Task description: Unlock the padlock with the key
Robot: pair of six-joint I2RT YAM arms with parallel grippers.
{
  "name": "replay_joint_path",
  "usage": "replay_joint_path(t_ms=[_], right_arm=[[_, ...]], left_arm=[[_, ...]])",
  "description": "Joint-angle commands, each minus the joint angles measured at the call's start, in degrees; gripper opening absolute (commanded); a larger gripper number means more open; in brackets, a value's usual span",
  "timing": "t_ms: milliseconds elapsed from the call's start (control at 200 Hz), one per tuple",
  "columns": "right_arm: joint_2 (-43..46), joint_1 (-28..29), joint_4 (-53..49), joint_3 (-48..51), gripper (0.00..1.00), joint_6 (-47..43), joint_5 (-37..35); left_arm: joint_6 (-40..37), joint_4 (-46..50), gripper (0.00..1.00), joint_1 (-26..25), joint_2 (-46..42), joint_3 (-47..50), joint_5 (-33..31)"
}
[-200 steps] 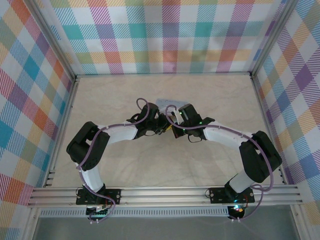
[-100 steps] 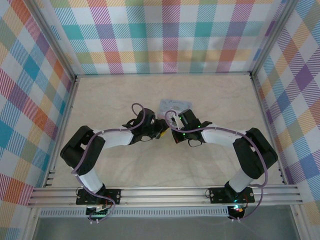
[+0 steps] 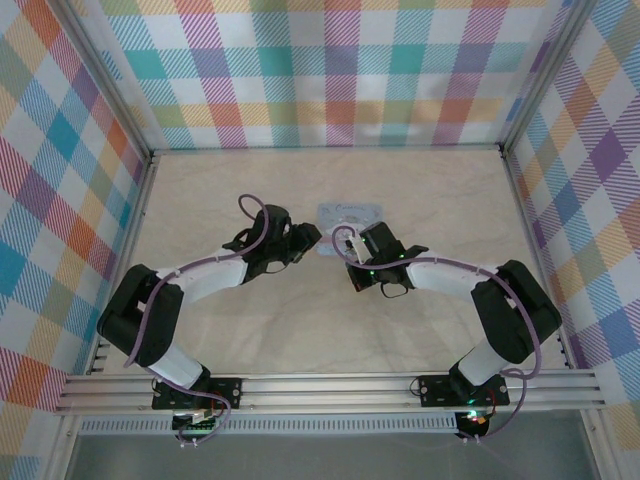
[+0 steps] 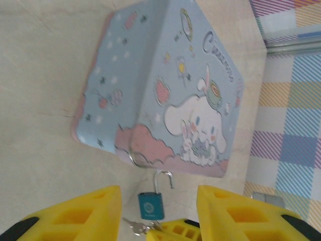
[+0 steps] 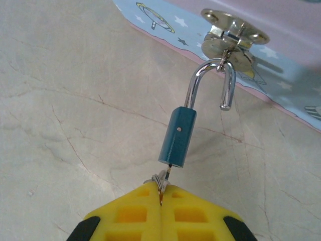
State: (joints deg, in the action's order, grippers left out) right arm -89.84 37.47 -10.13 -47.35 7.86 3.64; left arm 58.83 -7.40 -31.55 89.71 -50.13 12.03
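Key (image 5: 162, 179) bow buried between closed jaws of right gripper (image 5: 162, 191), only ring and blade stub showing at 6 o'clock of padlock (image 5: 179, 135). Tin box (image 5: 281, 60) cut by frame edge at 1 o'clock. Overhead, padlock too small to make out.

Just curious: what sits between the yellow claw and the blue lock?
The key: in the right wrist view it runs from the shut right gripper into the padlock.

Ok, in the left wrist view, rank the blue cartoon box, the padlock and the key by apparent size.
1. blue cartoon box, by far the largest
2. padlock
3. key, only partly in view below the padlock, so its rank is less sure
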Motion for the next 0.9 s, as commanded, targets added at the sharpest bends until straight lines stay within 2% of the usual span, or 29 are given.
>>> replay_joint_path(t_ms=[0, 135, 435, 805, 895], right_arm=[[1.2, -0.2, -3.9, -1.7, 0.0, -5.3, 0.8], [1.0, -0.2, -4.3, -1.8, 0.0, -8.0, 0.7], [1.1, 0.4, -3.4, -2.6, 0.0, -13.0, 6.2], [-0.3, 2.8, -2.6, -3.5, 0.0, -19.2, 6.8], [-1.6, 3.9, -3.7, -4.9, 0.0, -20.5, 4.7]], left_arm=[[-4.2, 4.0, 0.44, 1.4, -1.1, -2.9, -2.6], [-6.2, 5.6, 0.44, 2.5, 0.4, -5.4, -3.9], [-7.8, 6.2, 0.44, 3.3, 6.4, -11.1, -3.8], [-8.0, 6.7, 0.44, 3.6, 11.9, -14.6, -2.8], [-8.1, 6.6, 0.44, 3.6, 12.1, -14.4, -2.8]])
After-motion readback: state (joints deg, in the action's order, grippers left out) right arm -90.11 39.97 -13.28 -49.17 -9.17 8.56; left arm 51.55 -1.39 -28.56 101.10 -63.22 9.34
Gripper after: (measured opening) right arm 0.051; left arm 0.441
